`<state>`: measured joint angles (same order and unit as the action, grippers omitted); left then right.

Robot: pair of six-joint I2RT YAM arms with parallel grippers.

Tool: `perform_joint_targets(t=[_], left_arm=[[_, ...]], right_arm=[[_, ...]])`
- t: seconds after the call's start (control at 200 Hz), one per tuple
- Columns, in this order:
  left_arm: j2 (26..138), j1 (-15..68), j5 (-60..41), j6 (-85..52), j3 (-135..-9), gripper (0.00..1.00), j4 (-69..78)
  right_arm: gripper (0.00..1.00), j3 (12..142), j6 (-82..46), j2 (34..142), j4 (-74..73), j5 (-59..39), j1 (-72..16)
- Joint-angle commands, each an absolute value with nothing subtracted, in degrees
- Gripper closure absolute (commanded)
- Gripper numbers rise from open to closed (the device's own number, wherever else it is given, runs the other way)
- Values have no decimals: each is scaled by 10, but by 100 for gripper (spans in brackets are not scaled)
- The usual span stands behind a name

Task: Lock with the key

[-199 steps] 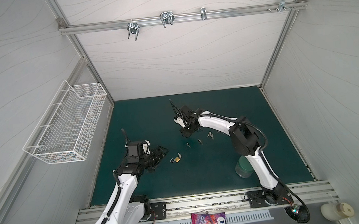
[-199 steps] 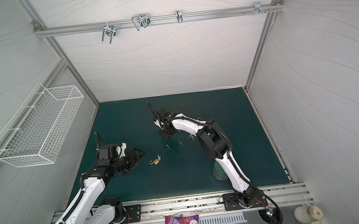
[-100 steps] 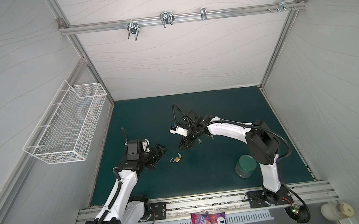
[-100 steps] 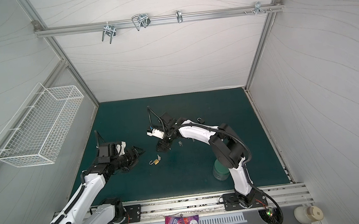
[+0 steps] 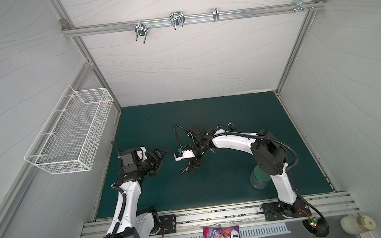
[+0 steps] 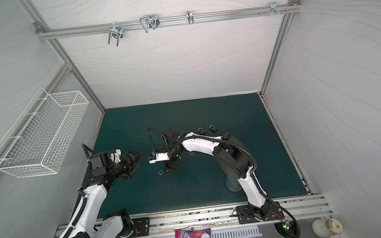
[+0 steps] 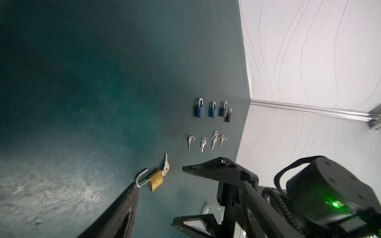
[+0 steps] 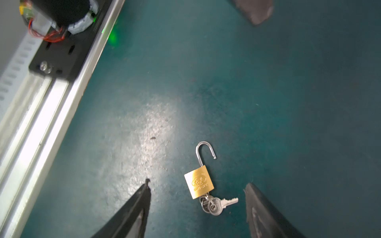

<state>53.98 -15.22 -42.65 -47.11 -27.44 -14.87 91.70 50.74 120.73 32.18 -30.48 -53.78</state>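
Bare tabletop (image 8: 288, 103) surrounds the padlock (image 7: 155, 180), and the right end effector (image 8: 197, 184) has its fingers spread on either side of it, touching neither its body nor its key (image 8: 225, 201). The left end effector (image 5: 161, 157), jaws apart, blocks one side with a gap between. Loose keys (image 7: 206, 141) and small padlocks (image 7: 213, 110) crowd the side toward the back wall.

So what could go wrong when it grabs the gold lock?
The lock lies flat on the mat, between the tips of the open right pincer, so it might skid away rather than be caught. The keys stick out of its bottom and could get pinched or knocked out. Its hoop is open and may swing.
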Motion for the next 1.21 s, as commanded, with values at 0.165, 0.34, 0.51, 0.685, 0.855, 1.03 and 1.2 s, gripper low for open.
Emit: perform_joint_targets(t=[0.165,0.34,0.51,0.685,0.855,1.03,1.2], left_arm=[[533,-222,-513,-491,-260,24,-116],[534,-245,-532,-491,-257,25,-113],[539,-247,-537,-491,-258,25,-111],[537,-247,-538,-490,-257,26,-110],[535,-247,-538,-490,-257,26,-111],[535,-247,-538,-489,-258,27,-111],[537,-247,-538,-489,-258,27,-112]], right_arm=[[41,985,630,1264,427,-336,-544],[44,1007,642,1288,456,-316,-552],[44,1019,647,1303,469,-291,-559],[44,1021,645,1313,468,-269,-562],[49,1024,638,1320,461,-246,-562],[53,1023,633,1324,458,-235,-562],[55,1019,622,1326,444,-213,-562]])
